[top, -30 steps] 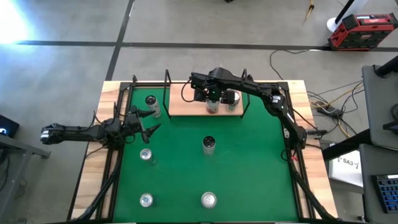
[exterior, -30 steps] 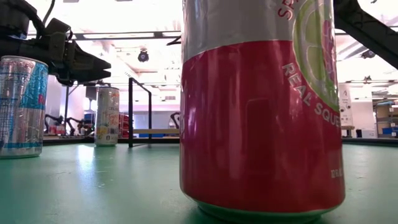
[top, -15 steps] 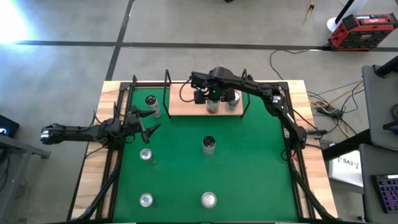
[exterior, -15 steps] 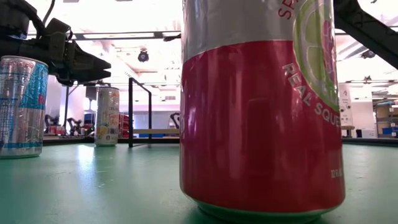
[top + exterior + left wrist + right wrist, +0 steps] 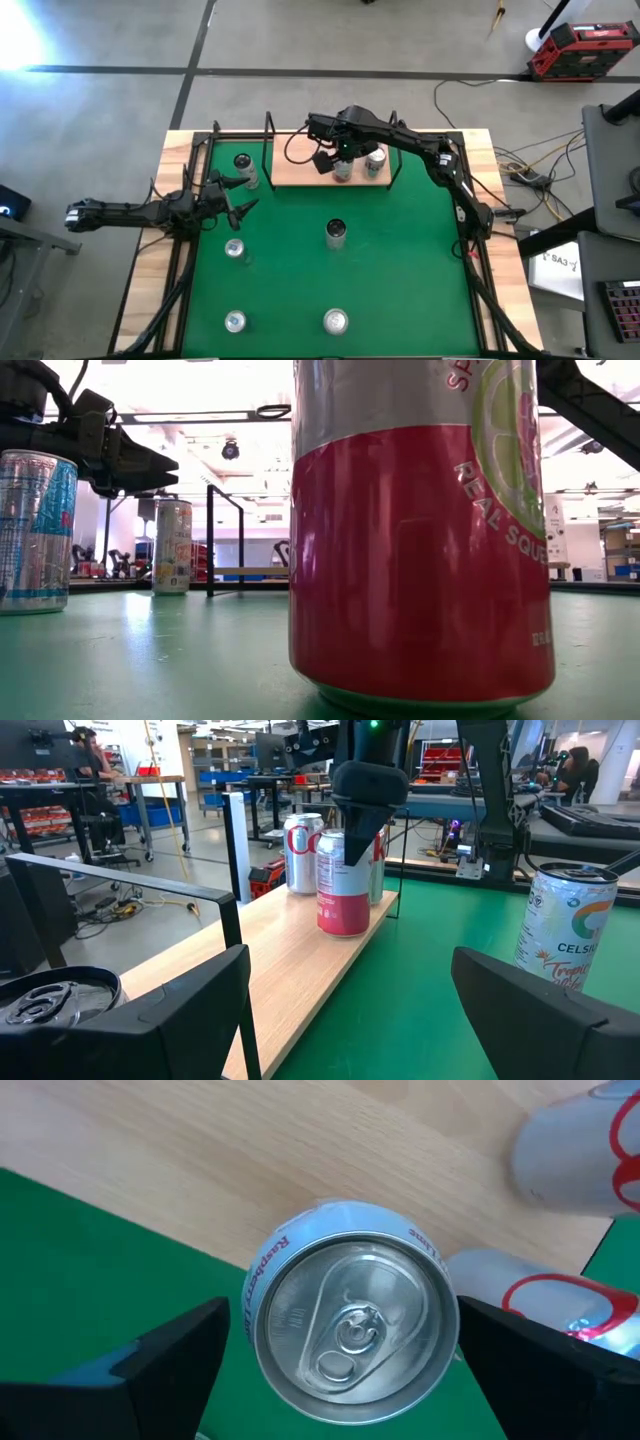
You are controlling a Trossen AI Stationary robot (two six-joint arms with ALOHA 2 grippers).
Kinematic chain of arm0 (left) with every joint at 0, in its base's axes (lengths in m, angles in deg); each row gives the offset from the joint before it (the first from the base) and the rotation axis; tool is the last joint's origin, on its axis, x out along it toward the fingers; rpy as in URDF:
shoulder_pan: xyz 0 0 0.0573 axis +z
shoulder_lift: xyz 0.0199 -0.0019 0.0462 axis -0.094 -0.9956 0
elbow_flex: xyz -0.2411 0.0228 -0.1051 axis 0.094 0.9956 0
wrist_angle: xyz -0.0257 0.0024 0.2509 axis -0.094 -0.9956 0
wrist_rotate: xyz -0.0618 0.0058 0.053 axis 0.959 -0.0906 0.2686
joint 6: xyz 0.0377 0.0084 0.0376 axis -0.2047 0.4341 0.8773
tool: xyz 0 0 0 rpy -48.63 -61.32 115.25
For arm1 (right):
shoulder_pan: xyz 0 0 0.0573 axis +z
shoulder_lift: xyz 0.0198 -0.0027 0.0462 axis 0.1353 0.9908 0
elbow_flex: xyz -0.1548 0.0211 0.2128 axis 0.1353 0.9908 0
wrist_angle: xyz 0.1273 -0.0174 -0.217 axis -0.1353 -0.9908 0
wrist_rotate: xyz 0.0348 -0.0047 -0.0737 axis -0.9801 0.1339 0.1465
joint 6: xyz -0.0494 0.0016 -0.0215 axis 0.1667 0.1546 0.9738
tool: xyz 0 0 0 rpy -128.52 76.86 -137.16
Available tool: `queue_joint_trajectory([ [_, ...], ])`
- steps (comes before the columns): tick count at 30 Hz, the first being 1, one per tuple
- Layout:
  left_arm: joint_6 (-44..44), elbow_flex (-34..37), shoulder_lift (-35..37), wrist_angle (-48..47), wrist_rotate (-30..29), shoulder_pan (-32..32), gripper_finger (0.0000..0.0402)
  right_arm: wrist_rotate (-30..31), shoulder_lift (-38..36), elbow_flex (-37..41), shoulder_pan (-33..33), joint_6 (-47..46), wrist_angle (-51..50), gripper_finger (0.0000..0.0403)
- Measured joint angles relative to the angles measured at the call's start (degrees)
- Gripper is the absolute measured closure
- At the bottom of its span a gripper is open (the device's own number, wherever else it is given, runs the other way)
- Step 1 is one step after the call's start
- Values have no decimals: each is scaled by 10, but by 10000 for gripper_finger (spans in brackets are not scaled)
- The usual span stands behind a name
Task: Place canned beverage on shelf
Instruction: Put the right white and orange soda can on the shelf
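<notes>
The red can (image 5: 343, 885) stands upright on the shelf (image 5: 300, 170) near its front edge, beside 2 others. The right gripper (image 5: 335, 1345) hovers above it, fingers spread, holding nothing. Best to lift straight up, clear of the rim. The left gripper (image 5: 345, 1010) waits over the desk (image 5: 400, 260), fingers spread.

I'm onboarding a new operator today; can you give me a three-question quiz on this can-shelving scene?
1. True or false: the right pincer is open above a can standing on the shelf.
2. How many cans stand on the green mat, off the shelf? A) three B) five C) seven
3. Fill in: the left pincer waits at the mat's ____ edge.

Key: 1 true; 2 B; 3 left.
</notes>
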Motion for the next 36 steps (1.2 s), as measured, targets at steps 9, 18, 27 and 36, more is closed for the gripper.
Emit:
queue_joint_trajectory([
  [9, 0, 0, 0, 0, 0, 0, 70, 0, 0, 3, -5, -26, 2, 85],
  [18, 0, 0, 0, 0, 0, 0, 70, 2, 0, 3, -5, -87, 2, 123],
  [27, 0, 0, 0, 0, 0, 0, 70, -2, 0, 1, -24, -107, 22, 114],
  [36, 0, 0, 0, 0, 0, 0, 70, -1, 1, 1, -45, -69, 30, 115],
])
